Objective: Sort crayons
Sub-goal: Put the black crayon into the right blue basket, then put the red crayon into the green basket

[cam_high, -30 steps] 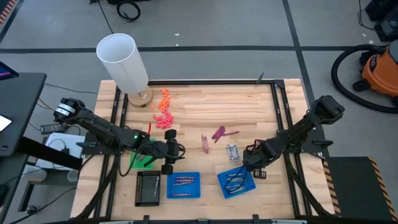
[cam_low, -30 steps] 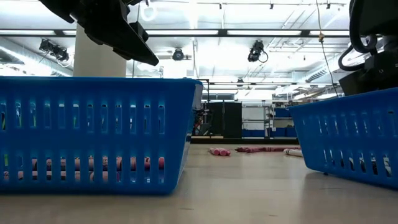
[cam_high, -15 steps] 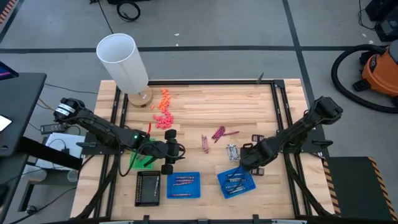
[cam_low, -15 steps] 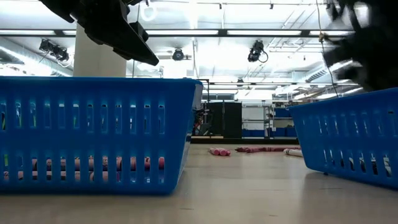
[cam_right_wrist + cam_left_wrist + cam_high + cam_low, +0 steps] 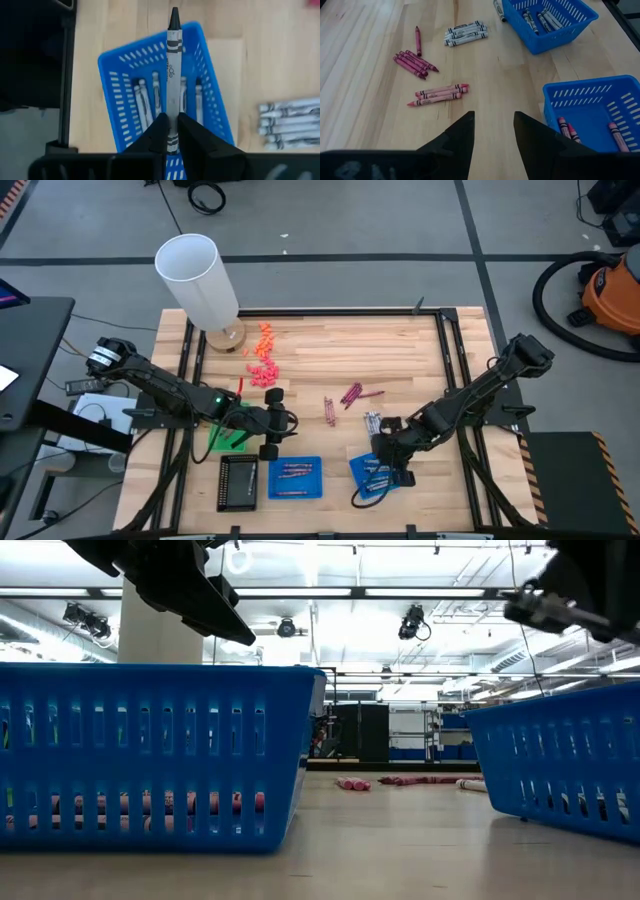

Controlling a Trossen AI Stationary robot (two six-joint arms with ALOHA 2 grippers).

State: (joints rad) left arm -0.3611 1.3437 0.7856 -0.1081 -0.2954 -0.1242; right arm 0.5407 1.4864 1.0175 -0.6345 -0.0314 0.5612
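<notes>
My right gripper (image 5: pixel 384 457) (image 5: pixel 172 124) is shut on a silvery grey crayon (image 5: pixel 173 75) above the right blue tray (image 5: pixel 392 478) (image 5: pixel 120 75), in which several grey crayons lie. My left gripper (image 5: pixel 271 430) (image 5: pixel 492 117) is open and empty above the table, beside the left blue tray (image 5: pixel 295 479) (image 5: pixel 590 107), in which brownish-red crayons lie. On the wood lie a grey pile (image 5: pixel 373 423) (image 5: pixel 465 33), a maroon pile (image 5: pixel 352 393) (image 5: pixel 412 60) and a brownish-red pile (image 5: pixel 329 408) (image 5: pixel 440 93). My right gripper pinches the grey crayon between its two fingers (image 5: pixel 159 131) by the blunt end (image 5: pixel 172 137). The crayon lies along the fingers and sticks out ahead of them, dark tip (image 5: pixel 174 12) foremost. It is lifted clear, over the right blue tray.
A tall white cylinder (image 5: pixel 198 278) stands at the far left, with orange pieces (image 5: pixel 262 360) beside it. A black tray (image 5: pixel 238 482) and a green thing (image 5: pixel 228 438) lie near the left gripper. Metal rails (image 5: pixel 455 370) frame the table.
My right gripper has gone toward the table's left and near edges, from the right tray's far right corner to above the tray.
</notes>
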